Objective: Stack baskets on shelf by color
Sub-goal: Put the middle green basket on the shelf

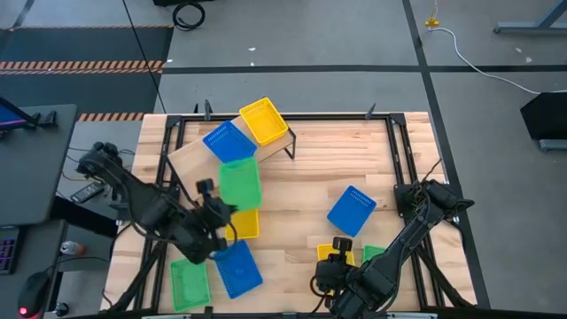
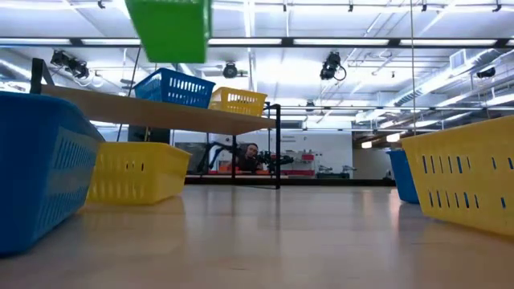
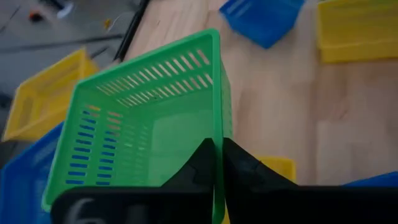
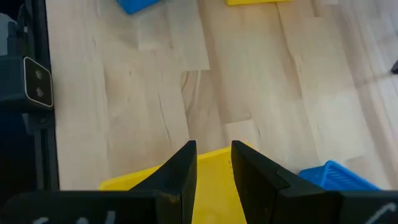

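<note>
Your left end effector (image 3: 217, 163) clamped on green basket (image 1: 239, 184) rim, held above tabletop (image 1: 354, 168) beside shelf (image 1: 190, 155). Shelf carries 1 blue basket (image 1: 229, 142), 1 yellow basket (image 1: 263, 121). Right end effector (image 4: 213, 165) slightly parted over another yellow basket (image 4: 211, 186).

You see a green basket (image 1: 239, 183) raised above the table; blue (image 1: 229, 142) and yellow (image 1: 264, 121) baskets sit on the shelf (image 1: 190, 155)

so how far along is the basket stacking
Early. The shelf holds one blue basket and one yellow basket, side by side, unstacked. The left gripper holds a green basket in the air near the shelf. The right gripper is over a yellow one. The others are on the table.
</note>
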{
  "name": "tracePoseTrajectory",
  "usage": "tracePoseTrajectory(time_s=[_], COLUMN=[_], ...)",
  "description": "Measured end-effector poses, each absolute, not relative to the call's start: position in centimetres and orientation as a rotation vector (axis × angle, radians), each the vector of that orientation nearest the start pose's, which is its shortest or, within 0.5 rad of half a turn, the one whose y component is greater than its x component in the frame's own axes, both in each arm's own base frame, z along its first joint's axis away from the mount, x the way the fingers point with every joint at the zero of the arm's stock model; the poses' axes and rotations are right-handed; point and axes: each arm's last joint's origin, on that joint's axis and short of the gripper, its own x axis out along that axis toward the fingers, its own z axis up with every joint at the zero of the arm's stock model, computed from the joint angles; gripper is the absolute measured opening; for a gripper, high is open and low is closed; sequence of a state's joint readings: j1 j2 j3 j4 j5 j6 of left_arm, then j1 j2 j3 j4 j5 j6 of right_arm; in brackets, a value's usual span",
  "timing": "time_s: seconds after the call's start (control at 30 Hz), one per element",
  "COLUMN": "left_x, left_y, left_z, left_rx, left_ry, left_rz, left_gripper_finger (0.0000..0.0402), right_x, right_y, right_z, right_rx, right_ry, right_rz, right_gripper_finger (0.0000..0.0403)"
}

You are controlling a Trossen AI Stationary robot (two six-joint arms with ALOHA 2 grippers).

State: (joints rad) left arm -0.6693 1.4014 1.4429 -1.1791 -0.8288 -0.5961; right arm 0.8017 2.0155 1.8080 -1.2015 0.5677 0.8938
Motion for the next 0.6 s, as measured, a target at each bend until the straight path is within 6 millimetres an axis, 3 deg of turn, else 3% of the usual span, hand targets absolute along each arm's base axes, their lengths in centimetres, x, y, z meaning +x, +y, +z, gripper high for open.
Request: tracePoseTrajectory(time_s=[0.3,0.6], left_x=[18.8,16.8], left_y=[-12.7,-12.1], left_z=[36.1,35.3], left_rx=[0.135,0.034], left_ry=[0.772,0.927], left_rz=[0.443,0.529], left_gripper_finger=[0.0017,0.0018], right_x=[29.0,29.0], right_y=[27.7,27.6], right_z=[25.9,25.9], right_rx=[-0.148,-0.149], right_ry=[1.027,1.025], right_rz=[-0.267,-0.269], right_gripper_finger=[0.0107,0.0107])
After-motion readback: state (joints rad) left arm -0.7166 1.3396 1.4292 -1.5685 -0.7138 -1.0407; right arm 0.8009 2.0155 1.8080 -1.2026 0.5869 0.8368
